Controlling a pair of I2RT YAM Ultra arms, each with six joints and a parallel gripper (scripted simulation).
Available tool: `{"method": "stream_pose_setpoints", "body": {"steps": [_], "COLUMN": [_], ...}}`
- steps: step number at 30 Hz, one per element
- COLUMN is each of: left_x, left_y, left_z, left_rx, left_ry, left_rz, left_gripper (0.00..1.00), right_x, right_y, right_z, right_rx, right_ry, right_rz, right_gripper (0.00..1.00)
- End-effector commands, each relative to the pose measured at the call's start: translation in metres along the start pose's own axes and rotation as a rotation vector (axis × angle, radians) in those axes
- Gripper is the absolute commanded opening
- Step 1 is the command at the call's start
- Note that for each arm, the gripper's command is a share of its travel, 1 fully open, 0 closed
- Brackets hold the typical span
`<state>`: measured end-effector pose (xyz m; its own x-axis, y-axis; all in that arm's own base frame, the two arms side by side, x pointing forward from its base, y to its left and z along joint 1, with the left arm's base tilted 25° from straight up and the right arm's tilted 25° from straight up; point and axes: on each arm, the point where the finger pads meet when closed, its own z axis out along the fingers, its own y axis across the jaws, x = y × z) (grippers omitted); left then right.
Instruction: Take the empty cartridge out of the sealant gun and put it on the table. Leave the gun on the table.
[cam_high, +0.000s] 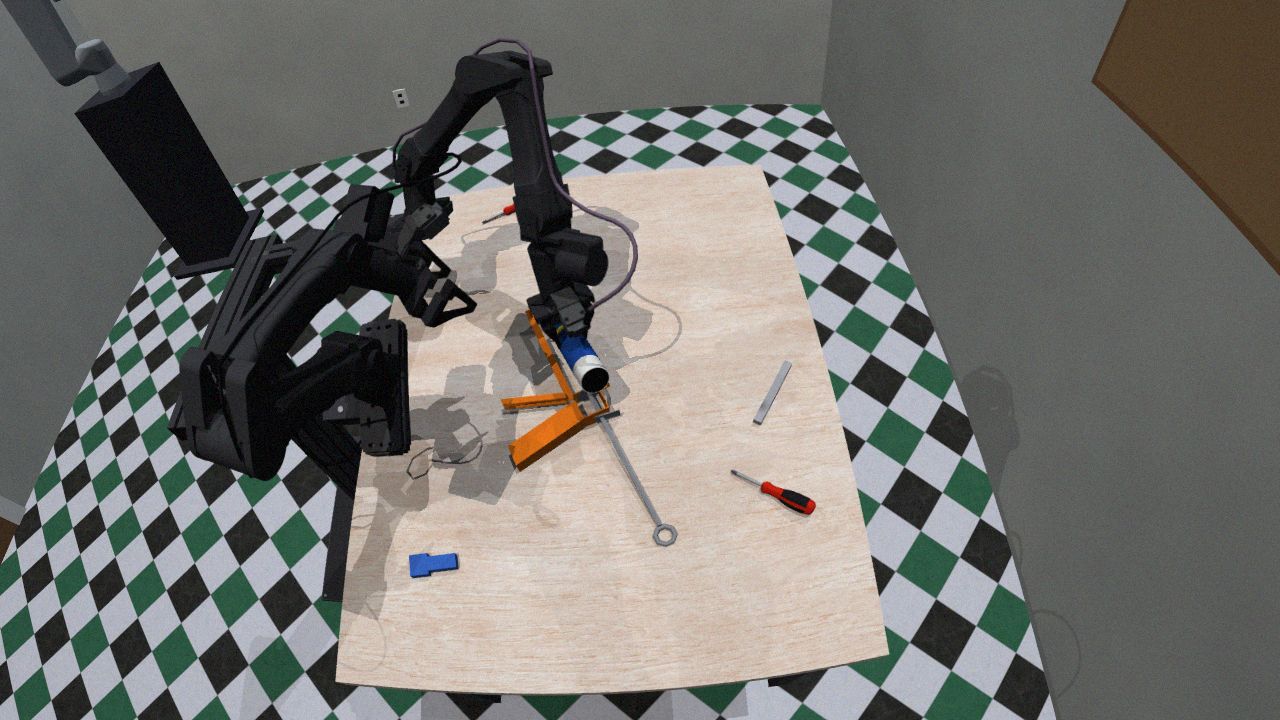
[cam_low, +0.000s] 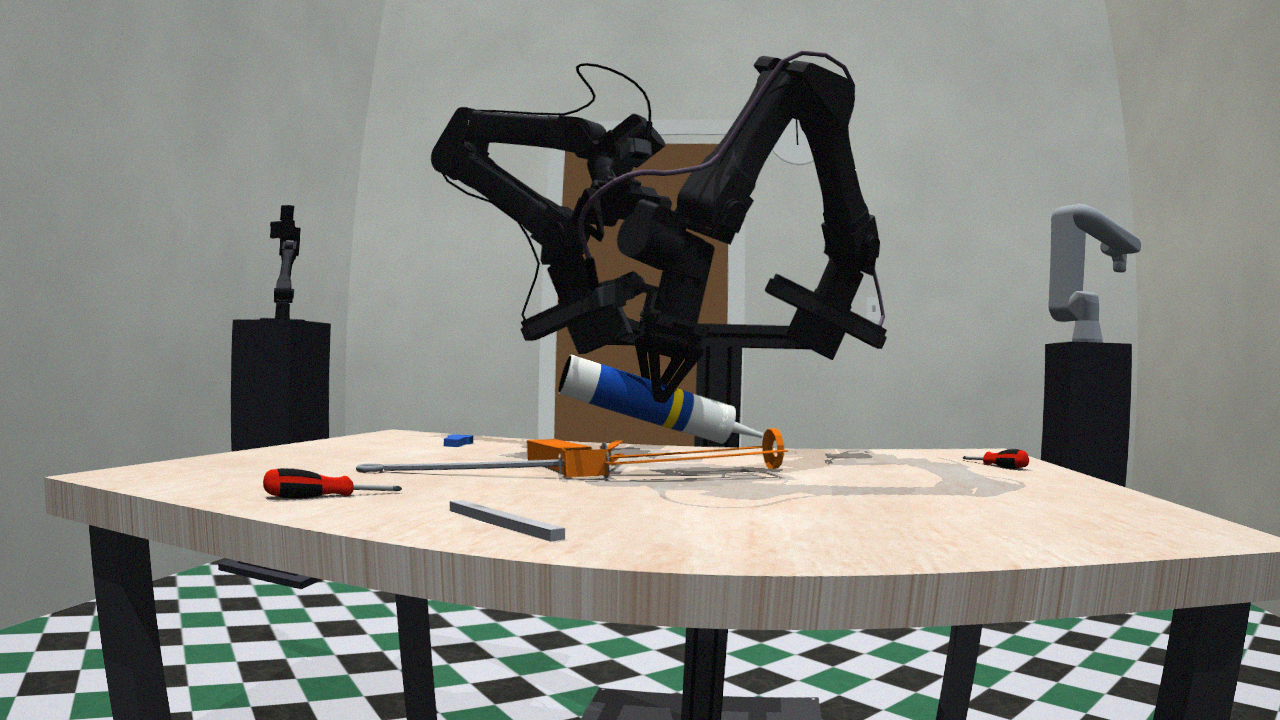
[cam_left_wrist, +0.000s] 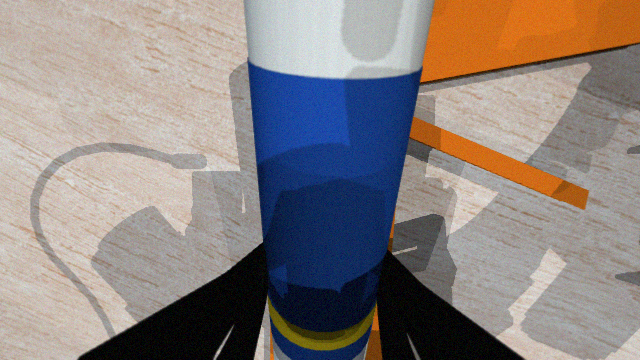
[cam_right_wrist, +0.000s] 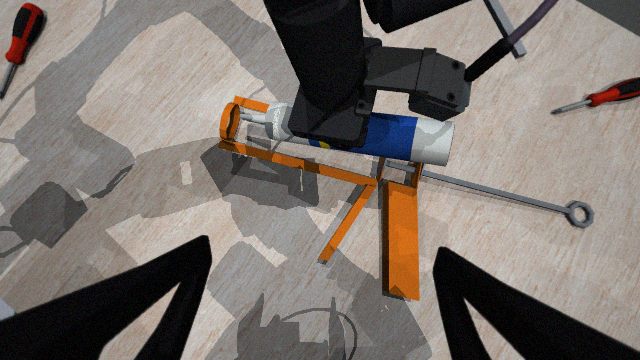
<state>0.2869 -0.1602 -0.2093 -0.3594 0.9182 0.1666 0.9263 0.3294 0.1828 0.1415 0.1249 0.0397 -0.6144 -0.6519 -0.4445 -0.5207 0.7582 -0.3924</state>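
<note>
The orange sealant gun (cam_high: 547, 436) (cam_low: 586, 461) (cam_right_wrist: 402, 240) lies on the table (cam_high: 716, 591) (cam_low: 805, 537), its rod drawn back and ending in a ring. My left gripper (cam_low: 662, 391) (cam_left_wrist: 324, 256) is shut on the blue and white cartridge (cam_high: 580, 349) (cam_low: 626, 394) (cam_left_wrist: 332, 120) (cam_right_wrist: 392, 135). The cartridge is tilted over the gun's frame, open end high, nozzle low by the front ring (cam_low: 775, 461) (cam_right_wrist: 225, 131). I cannot tell whether the nozzle tip is inside that ring. My right gripper (cam_right_wrist: 322, 252) (cam_high: 461, 286) is open and empty, above the table on the handle side.
A red and black screwdriver (cam_high: 789, 497) (cam_low: 308, 483) and a grey bar (cam_high: 772, 392) (cam_low: 507, 522) lie beyond the gun, away from its handle. A blue block (cam_high: 434, 564) (cam_low: 458, 440) lies near one edge. Another screwdriver (cam_high: 510, 209) (cam_low: 1009, 458) lies past the gun's front.
</note>
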Motion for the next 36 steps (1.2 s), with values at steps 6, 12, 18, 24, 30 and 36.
{"method": "stream_pose_setpoints", "body": {"steps": [6,12,18,24,30,36], "left_x": [-0.035,-0.014,0.051,0.128,0.166,0.200], "left_y": [0.009,0.029,0.065,0.125,0.150,0.174], "left_z": [-0.092,-0.091,-0.080,-0.070,-0.058,-0.052], "left_rx": [-0.012,-0.038,-0.032,-0.030,-0.012,-0.007], "left_ry": [-0.058,-0.027,0.079,0.177,0.226,0.258], "left_rz": [0.001,0.042,0.106,0.101,0.081,0.040], "left_gripper": [0.40,0.40,0.40,0.40,0.40,0.40], "right_x": [-0.046,-0.050,-0.062,-0.092,-0.112,-0.122], "right_y": [-0.011,-0.006,0.020,0.057,0.068,0.059], "right_z": [-0.024,-0.024,-0.013,0.019,0.051,0.102], "right_rx": [0.060,0.036,-0.083,-0.294,-0.419,-0.509], "right_ry": [-0.121,-0.125,-0.088,-0.062,-0.079,-0.092], "right_rz": [0.168,0.170,0.095,-0.063,-0.157,-0.207], "right_gripper": [1.00,1.00,1.00,1.00,1.00,1.00]}}
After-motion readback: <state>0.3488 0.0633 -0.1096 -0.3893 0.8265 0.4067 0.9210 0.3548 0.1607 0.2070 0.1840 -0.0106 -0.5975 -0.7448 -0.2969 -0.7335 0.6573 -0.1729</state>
